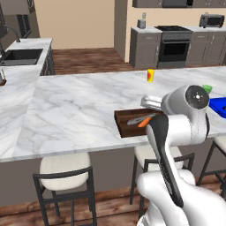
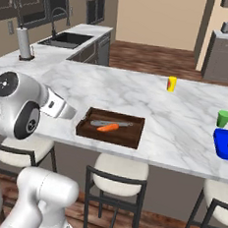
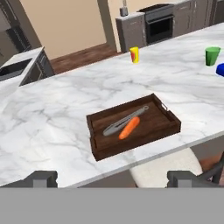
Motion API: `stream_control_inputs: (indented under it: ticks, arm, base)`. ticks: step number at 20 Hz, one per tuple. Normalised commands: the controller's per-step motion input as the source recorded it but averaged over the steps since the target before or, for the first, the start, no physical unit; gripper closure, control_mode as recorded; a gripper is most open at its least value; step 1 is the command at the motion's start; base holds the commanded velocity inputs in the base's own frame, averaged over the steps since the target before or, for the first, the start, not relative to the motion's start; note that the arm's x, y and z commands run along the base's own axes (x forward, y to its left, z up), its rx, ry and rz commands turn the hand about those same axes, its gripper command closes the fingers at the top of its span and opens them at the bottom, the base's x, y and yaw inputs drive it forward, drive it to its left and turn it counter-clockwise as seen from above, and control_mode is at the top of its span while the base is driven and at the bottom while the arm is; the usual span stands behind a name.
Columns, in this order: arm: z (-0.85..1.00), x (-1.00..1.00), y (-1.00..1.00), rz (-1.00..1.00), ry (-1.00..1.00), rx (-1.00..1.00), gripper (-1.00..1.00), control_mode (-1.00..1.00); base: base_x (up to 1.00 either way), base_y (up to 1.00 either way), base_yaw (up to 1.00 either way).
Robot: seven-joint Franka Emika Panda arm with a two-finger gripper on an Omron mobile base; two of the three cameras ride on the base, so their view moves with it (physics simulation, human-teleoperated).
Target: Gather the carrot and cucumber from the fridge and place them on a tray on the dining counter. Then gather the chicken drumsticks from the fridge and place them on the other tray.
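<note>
An orange carrot lies in a dark wooden tray on the marble dining counter, beside a grey tongs-like thing. The base views show the same carrot and tray near the counter's front edge. My gripper hangs back from the tray, above the counter's edge, open, with nothing between its fingertips. A blue tray sits further right. The cucumber, the chicken drumsticks and the fridge are out of view.
A yellow cup stands at the counter's far side and a green cup near the blue tray. Stools line the counter's front. A sink and a paper towel roll are at the left.
</note>
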Motion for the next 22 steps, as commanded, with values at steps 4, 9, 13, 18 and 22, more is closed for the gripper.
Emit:
stream_control_inputs:
  ticks: [4,9,13,18,22]
  arm:
    - [-0.09,-0.46,-0.03,0.0,0.02,0.05,-1.0,-1.0]
    - [0.0,-0.06,0.0,0.0,0.19,0.0,-1.0,-1.0]
    - [0.0,0.0,0.0,0.0,0.18,0.0,-1.0,-1.0]
    - [-0.13,-0.02,0.0,0.0,0.12,0.0,-1.0,-1.0]
    - [-0.29,-0.09,0.0,0.0,0.06,0.0,-1.0,-1.0]
  base:
    - [0.0,0.0,0.0]
    - [0.0,0.0,0.0]
    - [0.0,0.0,0.0]
    - [0.0,0.0,0.0]
    - [0.0,0.0,0.0]
